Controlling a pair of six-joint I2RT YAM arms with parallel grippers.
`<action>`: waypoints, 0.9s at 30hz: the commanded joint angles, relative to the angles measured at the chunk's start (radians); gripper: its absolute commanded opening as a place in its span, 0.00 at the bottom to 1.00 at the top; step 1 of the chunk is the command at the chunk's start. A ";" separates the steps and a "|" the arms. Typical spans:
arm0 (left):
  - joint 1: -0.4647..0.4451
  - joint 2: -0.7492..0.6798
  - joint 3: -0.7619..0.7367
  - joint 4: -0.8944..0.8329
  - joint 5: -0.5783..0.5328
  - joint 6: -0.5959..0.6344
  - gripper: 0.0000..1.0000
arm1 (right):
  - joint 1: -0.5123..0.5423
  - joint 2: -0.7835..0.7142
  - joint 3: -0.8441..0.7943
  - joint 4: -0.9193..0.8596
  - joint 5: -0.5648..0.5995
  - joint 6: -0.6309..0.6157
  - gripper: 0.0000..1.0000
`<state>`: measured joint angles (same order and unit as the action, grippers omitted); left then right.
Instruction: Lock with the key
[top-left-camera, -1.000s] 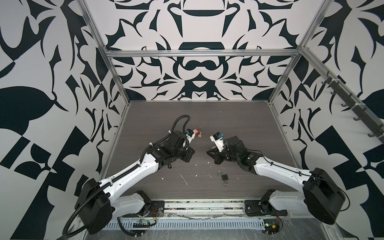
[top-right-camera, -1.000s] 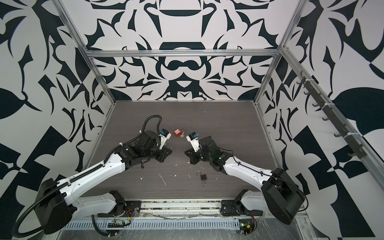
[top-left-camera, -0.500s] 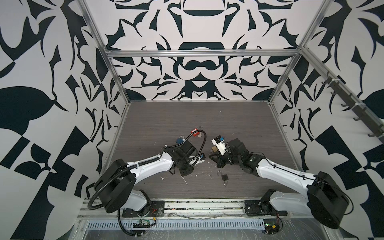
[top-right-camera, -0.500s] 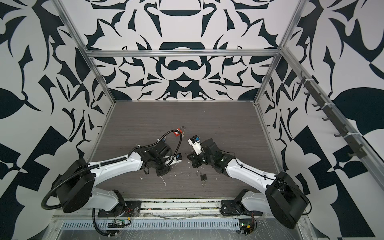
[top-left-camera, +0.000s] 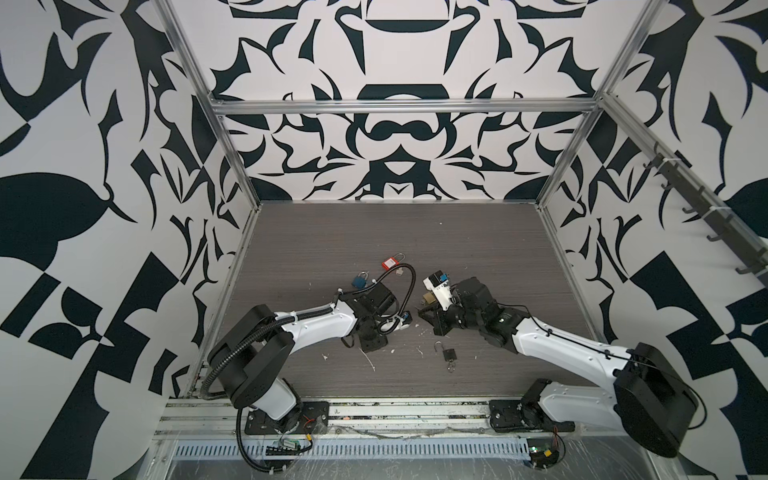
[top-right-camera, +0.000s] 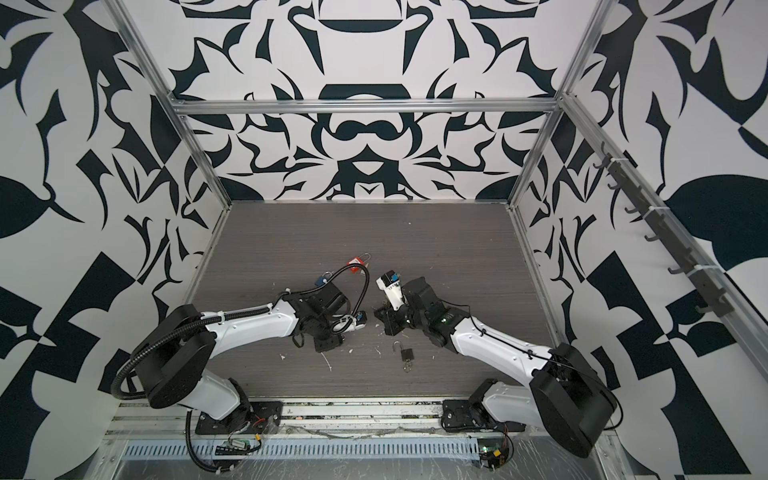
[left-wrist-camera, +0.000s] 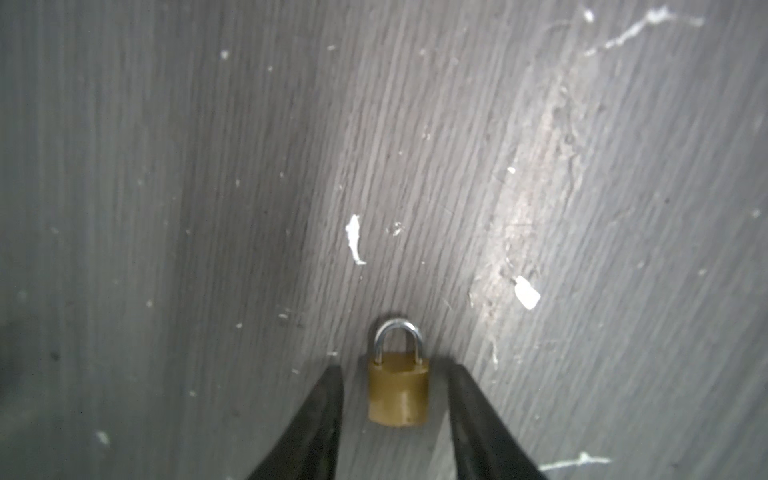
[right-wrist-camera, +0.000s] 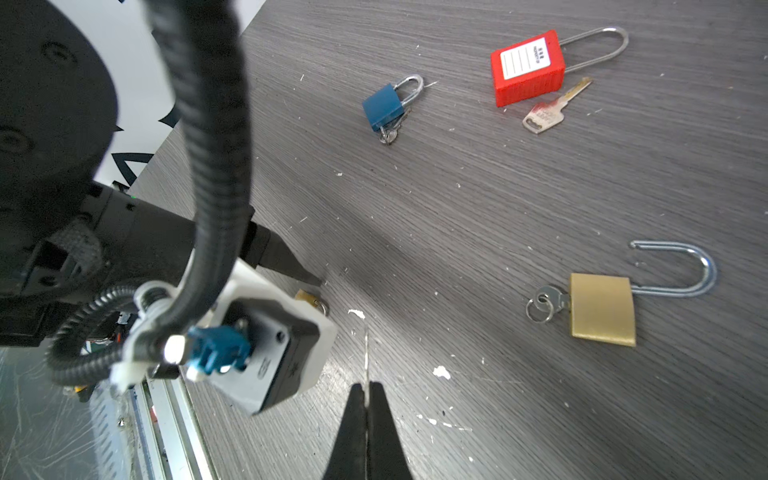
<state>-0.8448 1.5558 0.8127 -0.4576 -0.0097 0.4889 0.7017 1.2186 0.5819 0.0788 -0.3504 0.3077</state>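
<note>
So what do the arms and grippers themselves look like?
The left arm and right arm have white link shells and black joint housings. A ribbed black hose loops at the left wrist; a thin black cable runs along the right. The wrist camera is a white-and-black box with a blue plug. The left gripper and right gripper have plain black tapering fingers.

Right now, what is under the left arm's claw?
A small brass padlock lies on the table between the open jaws of the left gripper, shackle closed, touching neither finger. In both top views the gripper hides it; its keyhole cannot be seen.
</note>
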 joint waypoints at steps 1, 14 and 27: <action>-0.001 -0.035 -0.002 0.000 -0.022 0.023 0.57 | 0.001 -0.007 -0.006 0.027 0.021 -0.002 0.00; 0.204 -0.627 -0.152 0.344 -0.092 -0.082 0.95 | 0.016 0.133 0.105 -0.118 -0.080 0.011 0.00; 0.286 -0.671 -0.141 0.432 -0.154 -0.535 0.99 | 0.106 0.508 0.387 -0.347 -0.205 0.050 0.00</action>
<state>-0.5621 0.8745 0.6449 -0.0231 -0.1600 0.0406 0.7944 1.7008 0.9134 -0.1959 -0.5102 0.3428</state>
